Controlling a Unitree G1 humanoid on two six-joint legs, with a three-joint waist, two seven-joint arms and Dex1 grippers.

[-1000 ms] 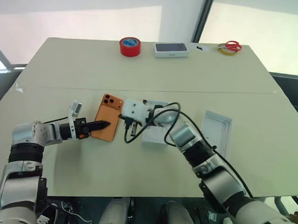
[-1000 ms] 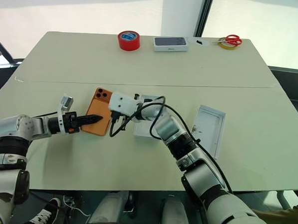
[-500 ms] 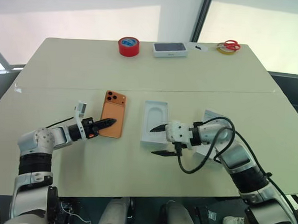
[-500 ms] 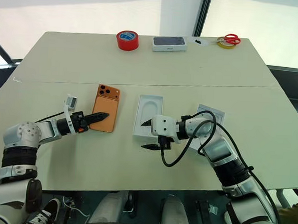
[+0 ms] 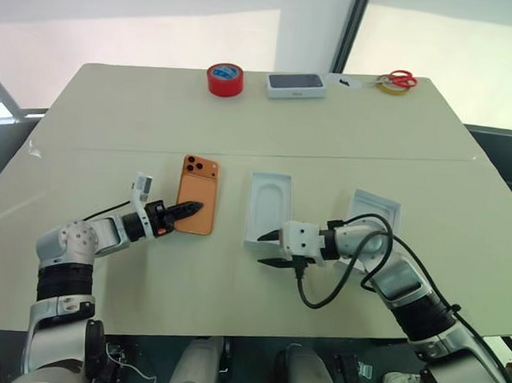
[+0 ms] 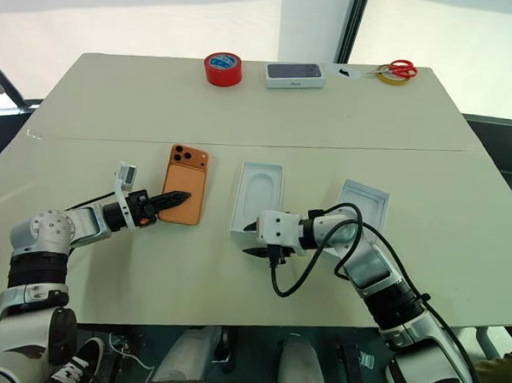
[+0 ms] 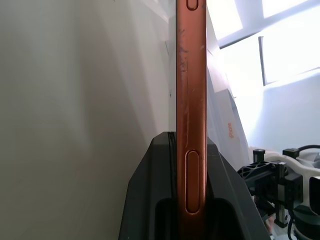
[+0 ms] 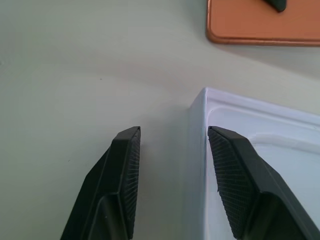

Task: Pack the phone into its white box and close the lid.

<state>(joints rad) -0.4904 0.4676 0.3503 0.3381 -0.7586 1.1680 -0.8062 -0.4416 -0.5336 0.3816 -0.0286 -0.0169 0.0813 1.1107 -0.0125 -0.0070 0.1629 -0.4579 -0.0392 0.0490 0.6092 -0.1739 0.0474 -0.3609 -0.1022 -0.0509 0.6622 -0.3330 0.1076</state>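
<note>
Left claw point(image 5: 191, 210) is pinching the flat orange phone's point(image 5: 197, 194) near edge on the bench point(image 5: 345, 127). Right claw point(image 5: 267, 249), spread, is straddling the white box tray's point(image 5: 271, 208) near wall. Squeezing there grips the tray itself by that wall.

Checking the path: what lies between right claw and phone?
Just the white tray's corner, straddled by the right claw, then bare table up to the phone; see right wrist view.
</note>
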